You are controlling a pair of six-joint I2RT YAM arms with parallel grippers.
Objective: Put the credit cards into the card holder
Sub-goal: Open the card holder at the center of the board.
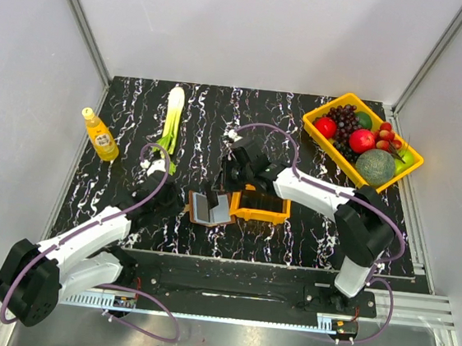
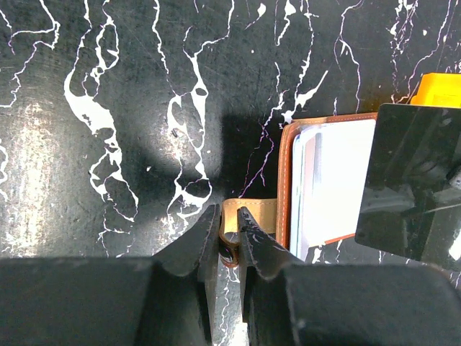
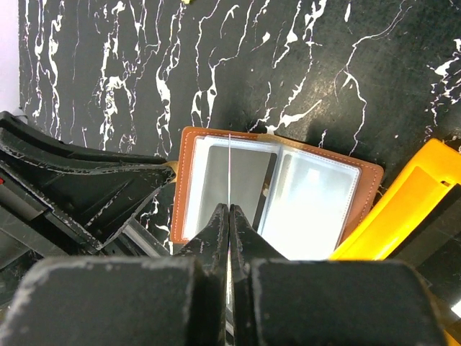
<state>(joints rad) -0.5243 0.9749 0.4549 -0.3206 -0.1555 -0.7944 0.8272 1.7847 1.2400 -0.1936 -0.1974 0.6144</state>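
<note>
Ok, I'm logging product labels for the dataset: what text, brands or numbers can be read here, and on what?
No text can be read in any view.
Label on the yellow bottle: too small to read.
The card holder: no print visible.
The credit card in the right gripper: seen edge-on, face hidden.

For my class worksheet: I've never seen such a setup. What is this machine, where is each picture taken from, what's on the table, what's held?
Two robot arms stand at a black table. One picture looks down from above; the others come from a camera on each wrist. On the table: an open brown card holder, an orange bin, a tray of fruit, a leek, a yellow bottle. The left end effector pinches the holder's tab; the right end effector grips a credit card above it.
</note>
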